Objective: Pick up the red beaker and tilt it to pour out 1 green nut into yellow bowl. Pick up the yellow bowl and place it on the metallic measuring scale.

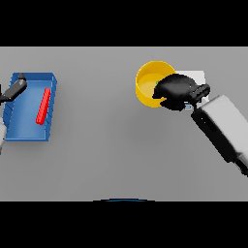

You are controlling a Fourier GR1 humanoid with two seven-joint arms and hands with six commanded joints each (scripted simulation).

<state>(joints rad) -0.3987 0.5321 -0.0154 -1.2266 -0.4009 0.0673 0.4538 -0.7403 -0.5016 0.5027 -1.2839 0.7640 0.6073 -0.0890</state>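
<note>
Your right robot hand (175, 89) had its fingers curled over the yellow bowl (149, 83) rim, probably to carry it to the scale (197, 76) just beside it on the bench (106, 145). The left robot hand (15, 89) showed over the blue tray (29, 135); its grip I couldn't tell.

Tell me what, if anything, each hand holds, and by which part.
The right hand grips the yellow bowl by its right rim. The left hand, over the blue bin, holds nothing.

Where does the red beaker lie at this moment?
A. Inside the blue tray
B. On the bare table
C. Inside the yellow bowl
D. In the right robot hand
A: the red beaker lies on its side inside the blue tray, far from the yellow bowl.
</note>
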